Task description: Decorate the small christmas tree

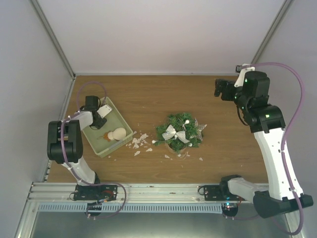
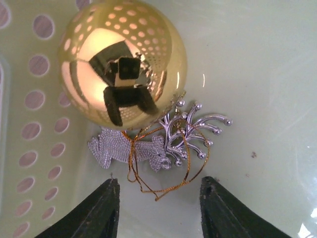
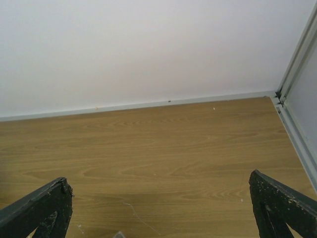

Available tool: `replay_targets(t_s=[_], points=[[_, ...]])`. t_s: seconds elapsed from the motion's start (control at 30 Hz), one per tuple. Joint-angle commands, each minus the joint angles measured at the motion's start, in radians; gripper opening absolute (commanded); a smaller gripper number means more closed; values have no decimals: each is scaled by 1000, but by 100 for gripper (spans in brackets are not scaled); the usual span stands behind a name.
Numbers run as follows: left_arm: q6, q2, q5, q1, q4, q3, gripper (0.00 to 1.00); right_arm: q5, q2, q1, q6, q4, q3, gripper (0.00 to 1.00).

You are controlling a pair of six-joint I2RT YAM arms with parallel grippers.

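Small christmas tree (image 1: pixel 184 124), bushy and dark green with a silver ribbon bow (image 1: pixel 173 133), is standing on the wooden table (image 1: pixel 148 94), well to the right of our left gripper (image 2: pixel 159 182). We are bending the left arm steeply down into the pale green plastic tray (image 2: pixel 257 74). Its fingers are standing partly apart, gripping nothing, with the shiny gold ball ornament (image 2: pixel 121 64) just ahead and a gold string loop (image 2: pixel 168 178) lying between the tips. We are holding the right gripper (image 3: pixel 158 178) raised, spread wide and empty, facing the white back wall (image 3: pixel 148 49).

dark green tree (image 1: pixel 178 130), shiny gold ball (image 2: pixel 124 64), pale green tray (image 2: pixel 257 74).
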Motion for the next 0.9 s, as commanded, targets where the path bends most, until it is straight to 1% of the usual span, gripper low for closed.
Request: replay_targets(t_s=[0.0, 0.03, 0.07, 0.1, 0.13, 0.17, 0.3, 0.47, 0.67, 0.87], points=[[-5, 31, 18, 6, 52, 36, 42, -9, -4, -8, 4, 25, -18, 96], [-6, 37, 21, 5, 51, 40, 36, -9, -7, -8, 4, 24, -18, 96], [-8, 43, 24, 7, 49, 44, 29, -6, -9, -9, 2, 24, -18, 96], [-10, 48, 28, 6, 45, 48, 15, -4, -10, -9, 2, 24, -18, 96], [-14, 50, 28, 6, 41, 51, 9, -2, -13, -9, 1, 22, -18, 96], [-18, 49, 29, 6, 35, 56, 1, -1, -14, -8, 0, 22, -18, 96], [-22, 13, 43, 5, 9, 57, 0, 1, -16, -8, 2, 25, -28, 96], [-23, -74, 78, 6, -57, 64, 0, -5, -15, -9, 3, 35, -38, 96], [-34, -196, 120, 6, -195, 119, 0, 10, -24, -8, -7, 33, -25, 95], [-30, -328, 196, 6, -315, 181, 0, -7, -31, -8, -7, 36, -27, 95]])
